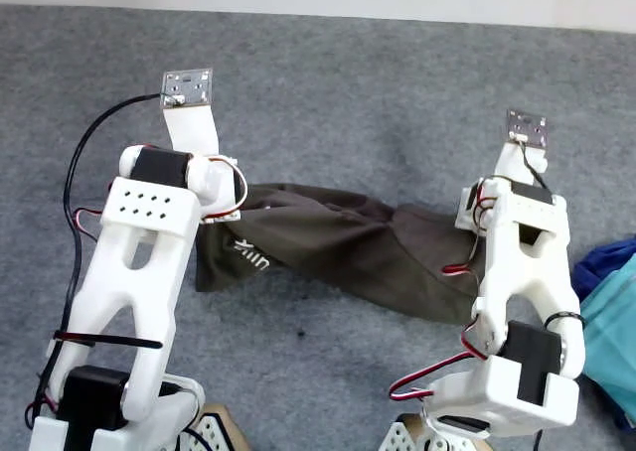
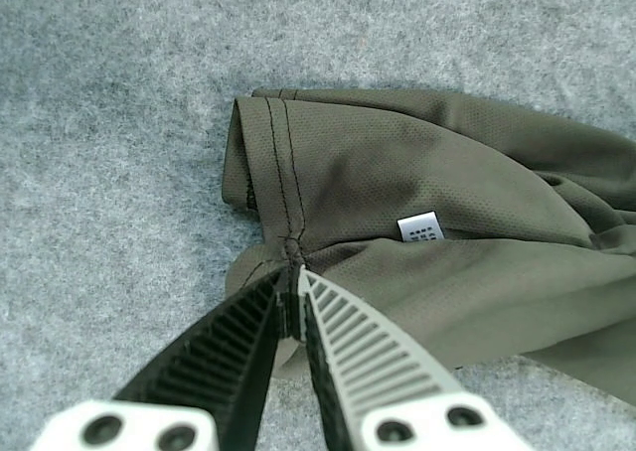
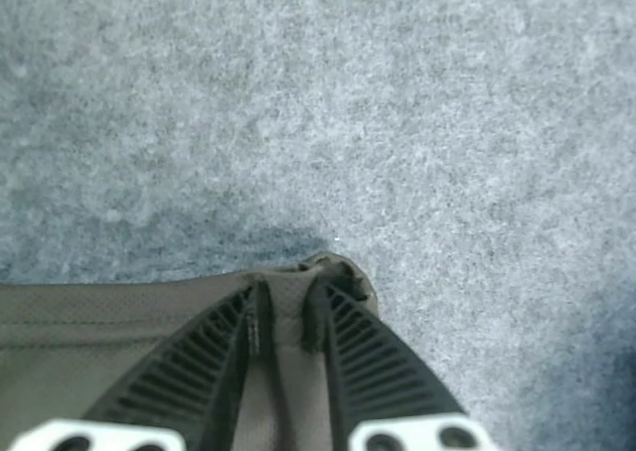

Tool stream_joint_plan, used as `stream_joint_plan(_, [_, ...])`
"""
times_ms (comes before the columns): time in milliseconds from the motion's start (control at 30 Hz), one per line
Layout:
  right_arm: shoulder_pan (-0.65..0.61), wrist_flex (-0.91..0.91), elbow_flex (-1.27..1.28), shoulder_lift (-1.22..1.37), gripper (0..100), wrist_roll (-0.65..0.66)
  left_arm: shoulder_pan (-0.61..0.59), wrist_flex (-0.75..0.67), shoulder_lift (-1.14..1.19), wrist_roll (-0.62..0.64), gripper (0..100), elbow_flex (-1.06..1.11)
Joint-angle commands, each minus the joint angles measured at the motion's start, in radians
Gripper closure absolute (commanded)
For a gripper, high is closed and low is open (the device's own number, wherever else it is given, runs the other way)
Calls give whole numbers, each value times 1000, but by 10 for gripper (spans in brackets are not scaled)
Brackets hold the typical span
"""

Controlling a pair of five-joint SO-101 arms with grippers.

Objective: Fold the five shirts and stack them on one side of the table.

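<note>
Left gripper (image 2: 290,272): jaws pinched almost shut on stitched hem seam at left end of olive shirt (image 1: 338,242).
Olive shirt: bunched, stretched sideways over grey felt table cover (image 1: 348,83), between both arms.
Right gripper (image 3: 283,294): jaws narrowly parted, clamping fabric edge at olive shirt's right end.
Blue garment (image 1: 608,257), teal garment (image 1: 618,322): beyond olive shirt's right end.
</note>
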Motion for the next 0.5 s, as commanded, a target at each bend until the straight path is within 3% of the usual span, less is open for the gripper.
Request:
stream_joint_plan(0, [-4,-15,-68,-10,940,-9,-12,-12,-30,-5,994,-2])
stream_joint_plan(233, [41,7,-157,-12,940,-6,-12,-52,-28,-3,994,21])
stream_joint_plan(467, [56,188,-354,-13,990,-11,-36,-167,-36,-2,994,-4])
